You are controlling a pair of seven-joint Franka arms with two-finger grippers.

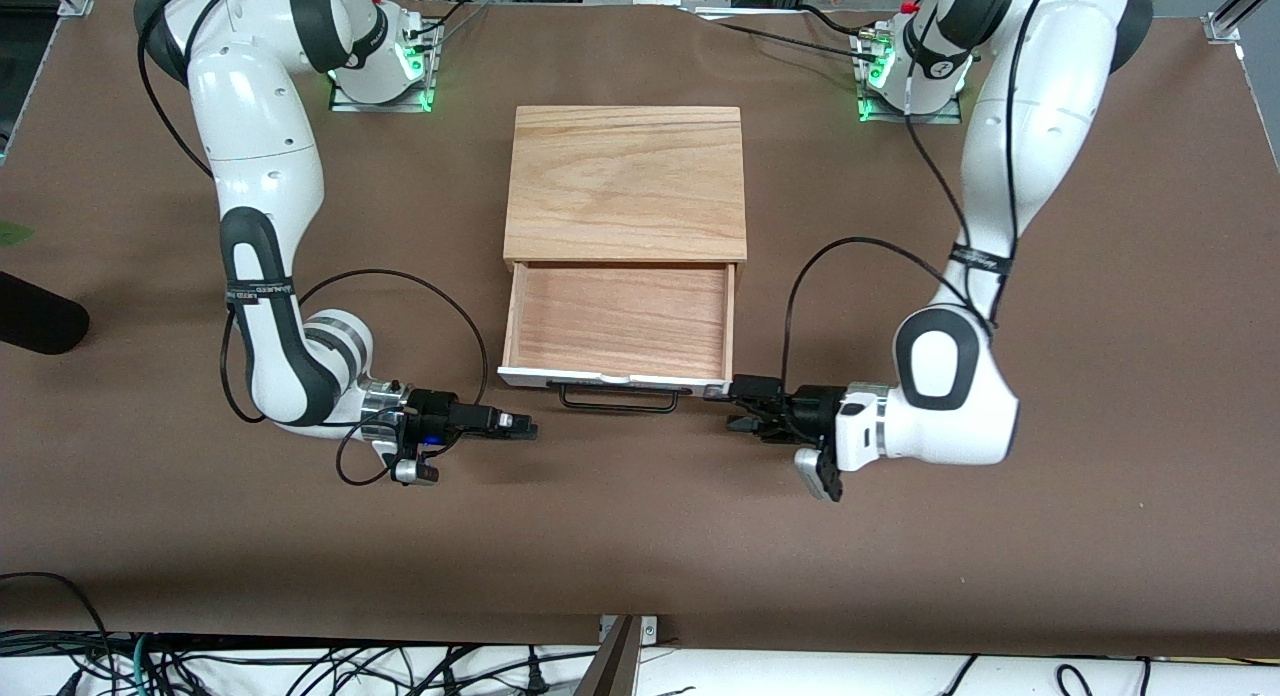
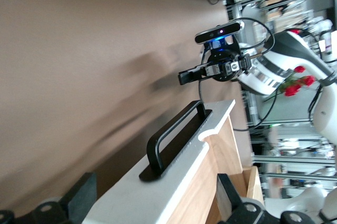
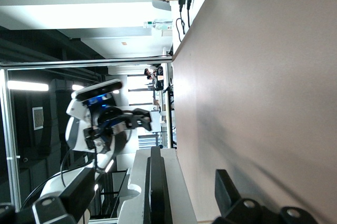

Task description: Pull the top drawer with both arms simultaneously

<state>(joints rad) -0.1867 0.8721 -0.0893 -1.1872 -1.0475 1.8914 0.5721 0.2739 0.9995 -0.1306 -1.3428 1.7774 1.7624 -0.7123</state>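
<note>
The top drawer (image 1: 618, 321) stands pulled out of the wood cabinet (image 1: 627, 181), with its light wood bottom bare. Its white front panel (image 1: 610, 378) and black bar handle (image 1: 617, 404) face the front camera. My left gripper (image 1: 738, 404) is open at the panel's end toward the left arm. In the left wrist view (image 2: 155, 205) its fingers (image 2: 79, 192) straddle the panel (image 2: 174, 179), apart from it. My right gripper (image 1: 522, 428) is open, well above the table, a short way off the panel's other end. The right wrist view (image 3: 152, 195) looks along the handle (image 3: 156, 182).
A black object (image 1: 35, 321) lies at the table edge at the right arm's end, with a green leaf (image 1: 12, 234) by it. Cables hang along the table edge nearest the front camera. The arms' bases (image 1: 385, 71) stand beside the cabinet's back.
</note>
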